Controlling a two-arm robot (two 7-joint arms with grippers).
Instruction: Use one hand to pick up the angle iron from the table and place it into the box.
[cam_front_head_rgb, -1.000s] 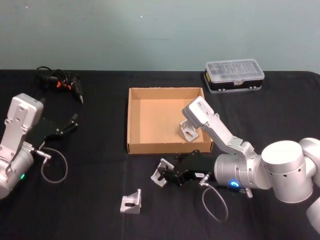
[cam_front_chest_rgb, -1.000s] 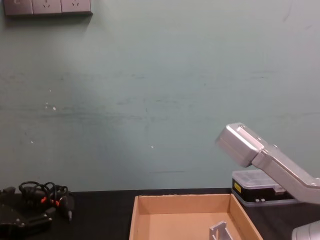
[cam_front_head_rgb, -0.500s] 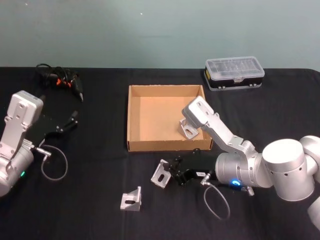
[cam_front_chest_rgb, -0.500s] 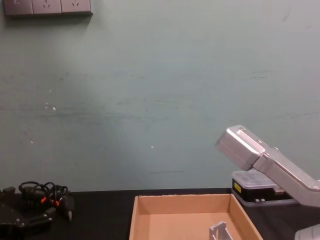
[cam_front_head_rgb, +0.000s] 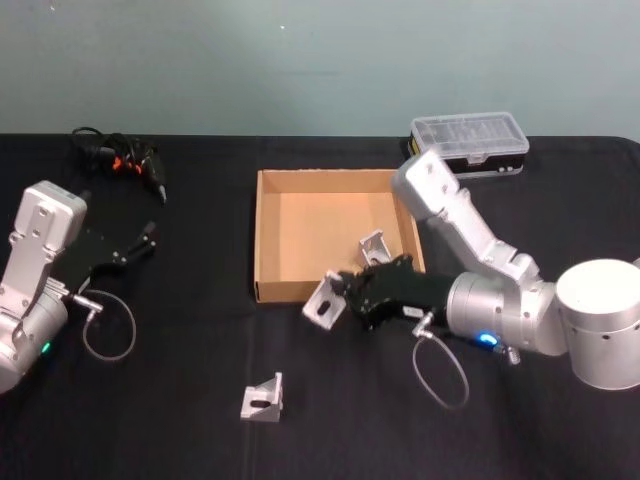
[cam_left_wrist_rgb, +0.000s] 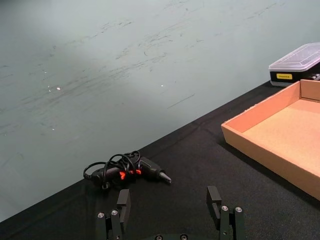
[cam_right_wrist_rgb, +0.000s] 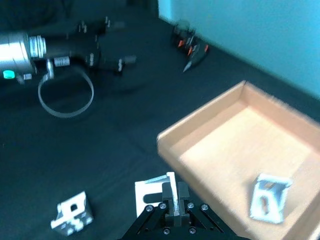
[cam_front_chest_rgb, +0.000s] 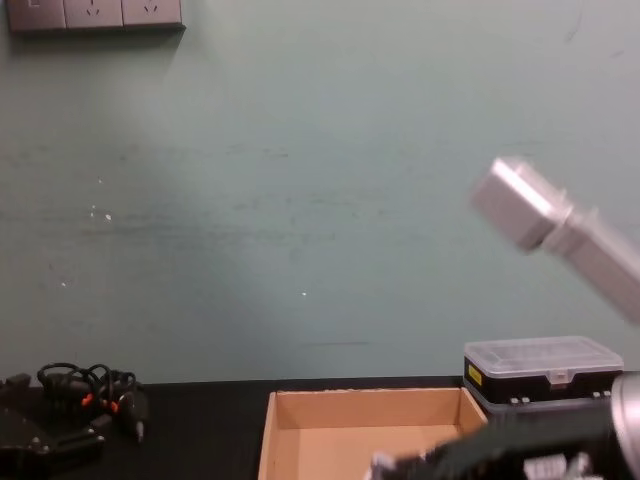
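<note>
Right pincer (cam_front_head_rgb: 343, 293) is clamped shut on the angle iron (cam_front_head_rgb: 322, 302). It grips one flange, w/ the rest of the piece sticking out toward the robot's left. On the right wrist cam the fingers pinch a thin upright edge of the plate, so the grip looks kinda narrow imo.

The piece sits just outside the front wall of the box (cam_front_head_rgb: 290, 291), about mid-wall. It looks to be up off the desk (cam_front_head_rgb: 200, 340). Chest cam has the pincer roughly level w/ the box rim, but it's cut off at the bottom edge, so can't tell the exact height.

What matters for the next move: the box opening lies straight ahead of the pincer, away from the robot, w/ the front wall in between. So basically forward and over the lip, then let go. I'd say the pick is done and the place isn't yet. Watch the sticking-out flange, it could clip the cardboard if carried too low.

A 2nd bracket (cam_front_head_rgb: 372, 248) lies inside the box toward the front right corner, so the drop spot prob wants to be left of it or beyond it. A 3rd bracket (cam_front_head_rgb: 262, 401) is on the desk nearer the robot, well apart from both pincers.

Left pincer (cam_front_head_rgb: 140, 246) is parked far off to the left, fingers (cam_left_wrist_rgb: 123, 200) spread wide, nothing in them. Right arm is way nearer, obv.
</note>
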